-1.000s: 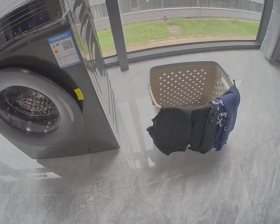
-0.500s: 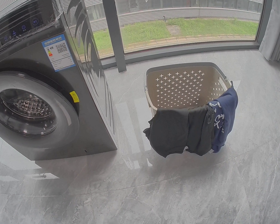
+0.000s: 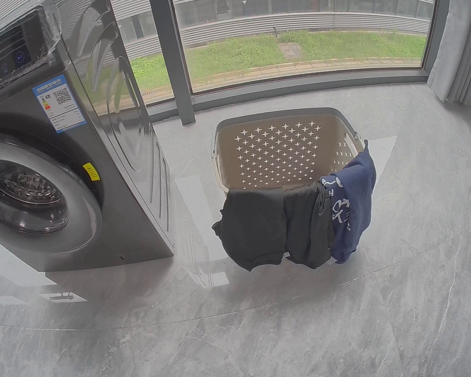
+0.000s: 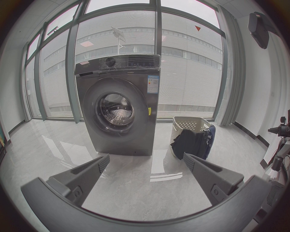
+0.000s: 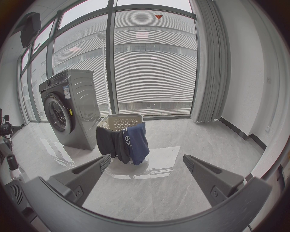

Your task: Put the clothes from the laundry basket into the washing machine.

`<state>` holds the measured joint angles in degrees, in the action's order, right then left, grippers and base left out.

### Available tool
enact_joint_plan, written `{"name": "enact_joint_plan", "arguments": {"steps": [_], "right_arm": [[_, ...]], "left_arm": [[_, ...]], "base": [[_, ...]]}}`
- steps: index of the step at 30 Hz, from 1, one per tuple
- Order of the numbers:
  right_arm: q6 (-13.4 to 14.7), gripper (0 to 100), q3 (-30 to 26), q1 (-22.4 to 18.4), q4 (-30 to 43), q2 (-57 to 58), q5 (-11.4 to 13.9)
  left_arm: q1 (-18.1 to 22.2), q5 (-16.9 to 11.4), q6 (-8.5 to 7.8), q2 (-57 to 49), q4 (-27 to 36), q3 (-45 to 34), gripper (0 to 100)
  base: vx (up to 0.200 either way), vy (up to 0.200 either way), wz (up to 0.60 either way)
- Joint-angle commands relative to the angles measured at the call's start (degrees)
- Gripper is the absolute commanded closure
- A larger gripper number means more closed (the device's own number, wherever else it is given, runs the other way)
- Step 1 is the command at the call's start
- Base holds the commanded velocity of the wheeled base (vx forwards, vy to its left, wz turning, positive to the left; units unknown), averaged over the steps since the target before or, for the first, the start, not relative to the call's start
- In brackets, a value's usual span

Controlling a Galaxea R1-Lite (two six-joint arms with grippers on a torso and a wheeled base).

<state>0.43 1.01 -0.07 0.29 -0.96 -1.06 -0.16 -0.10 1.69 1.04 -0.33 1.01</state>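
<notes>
Head view: clothes (image 3: 277, 226) drape over the laundry basket (image 3: 277, 115) rim beside the washing machine (image 3: 118, 128). Left gripper (image 4: 146, 160) and right gripper (image 5: 145, 160) stand spread, empty. Fabric likely soft, light; pinch a bunched fold.

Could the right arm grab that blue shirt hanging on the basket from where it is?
Probably not yet. Nothing blocks the blue shirt, but a stretch of floor separates it from the open right gripper; the robot likely must roll closer.
</notes>
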Motion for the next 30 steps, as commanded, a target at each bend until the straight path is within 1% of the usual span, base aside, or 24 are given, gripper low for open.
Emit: {"name": "enact_joint_plan", "arguments": {"steps": [1, 7, 22, 30], "right_arm": [[0.0, 0, -0.9, 0.0, 0.1, 0.4, 0.0], [0.0, 0, -0.9, 0.0, 0.0, 0.4, 0.0], [-0.1, 0, -0.9, 0.0, 0.0, 0.4, 0.0], [-0.1, 0, -0.9, 0.0, 0.0, 0.4, 0.0]], "left_arm": [[0.0, 0.0, 0.06, -1.0, 0.0, -1.0, 0], [0.0, 0.0, 0.06, -1.0, 0.0, -1.0, 0], [0.0, 0.0, 0.06, -1.0, 0.0, -1.0, 0], [0.0, 0.0, 0.06, -1.0, 0.0, -1.0, 0]], "base": [[0.000, 0.000, 0.00], [0.000, 0.000, 0.00], [0.000, -0.200, 0.00], [0.000, 0.000, 0.00]]}}
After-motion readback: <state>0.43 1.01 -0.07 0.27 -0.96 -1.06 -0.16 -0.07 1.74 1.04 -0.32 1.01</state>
